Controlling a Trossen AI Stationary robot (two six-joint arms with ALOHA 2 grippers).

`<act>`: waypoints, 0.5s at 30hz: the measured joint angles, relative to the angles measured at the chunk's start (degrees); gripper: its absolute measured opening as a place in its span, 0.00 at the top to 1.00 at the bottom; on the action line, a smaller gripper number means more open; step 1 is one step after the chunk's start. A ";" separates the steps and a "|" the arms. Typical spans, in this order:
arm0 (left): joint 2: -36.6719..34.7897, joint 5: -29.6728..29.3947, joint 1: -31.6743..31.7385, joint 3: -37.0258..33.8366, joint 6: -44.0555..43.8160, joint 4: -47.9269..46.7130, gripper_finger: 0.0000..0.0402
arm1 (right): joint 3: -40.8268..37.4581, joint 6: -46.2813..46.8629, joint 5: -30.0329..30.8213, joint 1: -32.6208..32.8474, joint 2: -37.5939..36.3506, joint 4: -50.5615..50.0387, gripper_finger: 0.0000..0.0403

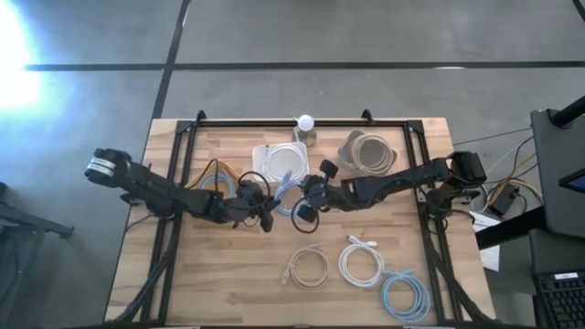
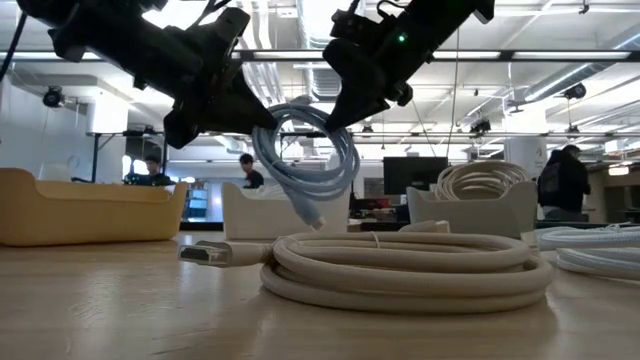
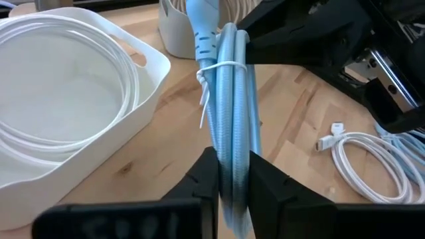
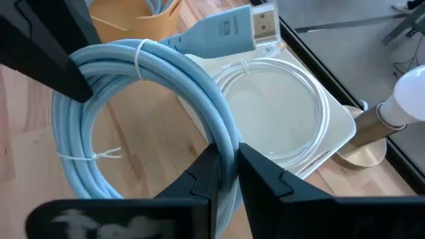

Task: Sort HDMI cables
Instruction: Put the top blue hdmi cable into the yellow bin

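Observation:
A light blue HDMI cable coil (image 2: 345,165) hangs in the air between both grippers, above the table's middle (image 1: 288,194). A white tie binds it, and its plug (image 4: 229,28) sticks out. My left gripper (image 3: 232,174) and my right gripper (image 4: 226,162) are each shut on it, at opposite sides of the ring. A beige coil (image 1: 308,268), a white coil (image 1: 361,262) and another light blue coil (image 1: 405,295) lie flat on the near part of the table. My left gripper pinches the coil's bundled strands (image 3: 232,143) between its two fingers, which lie across the strands, coming from the table's left. The coil is lifted clear of the table. My right gripper pinches the bundled strands (image 4: 219,126) on the opposite side of the ring, fingers across them, coming from the table's right. The ring hangs below the fingers (image 2: 335,110), plug end (image 2: 315,218) pointing down.
Three bins stand along the far side: a yellow one (image 1: 216,175) with a blue cable, a white one (image 1: 263,151) with a white cable, a beige one (image 1: 351,139) with beige cables. A bulb-shaped object (image 1: 304,126) stands behind them. People show in the room beyond.

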 joint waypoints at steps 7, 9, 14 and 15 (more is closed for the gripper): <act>-0.75 -0.03 0.36 0.02 -0.04 -1.26 0.88 | 0.00 -0.10 -0.64 0.02 0.00 0.25 0.72; -1.87 -0.05 0.47 0.04 -0.04 -2.48 0.89 | 0.00 -0.06 -0.65 0.07 0.00 0.26 0.69; -7.15 -0.27 0.47 0.06 0.60 -7.64 0.89 | 0.00 -0.05 -0.57 0.48 -0.03 0.24 0.62; -8.53 -0.29 0.47 0.08 0.62 -9.30 0.89 | 0.00 -0.14 -0.55 0.65 -0.04 0.23 0.61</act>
